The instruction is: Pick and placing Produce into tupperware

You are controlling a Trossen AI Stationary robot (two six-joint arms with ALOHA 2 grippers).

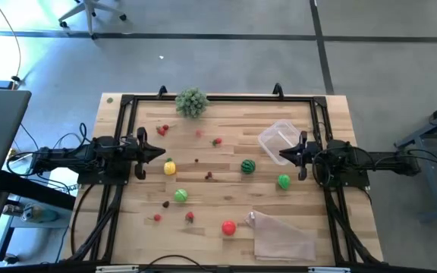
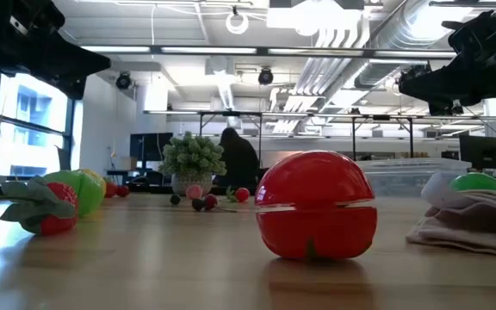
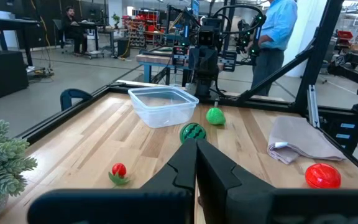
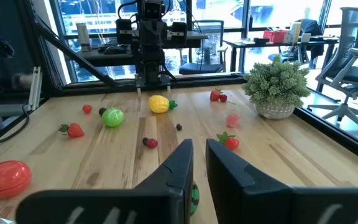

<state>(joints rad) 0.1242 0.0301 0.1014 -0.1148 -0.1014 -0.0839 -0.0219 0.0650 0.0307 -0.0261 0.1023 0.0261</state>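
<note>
The produce lies scattered on the wooden table: a striped melon ball (image 1: 248, 167), a green fruit (image 1: 283, 181), a yellow one (image 1: 169, 167), another green one (image 1: 180, 195), a red tomato (image 1: 228, 227), strawberries (image 1: 217, 141) and tiny dark berries (image 1: 209, 176). The clear tupperware (image 1: 278, 137) stands upright on its base at the right, holding nothing. My left gripper (image 1: 162, 152) hovers shut at the table's left, pointing level toward the middle. My right gripper (image 1: 281, 156) hovers at the right, just near of the tupperware. Its fingers are shut to a narrow slit (image 4: 199, 146) with nothing between them.
A bushy grey-green leafy clump (image 1: 192, 102) stands at the far edge. A crinkled beige cloth (image 1: 279, 235) lies flat at the near right, beside the tomato. A black frame (image 1: 203, 98) runs around the table. People are in the room beyond the table.
</note>
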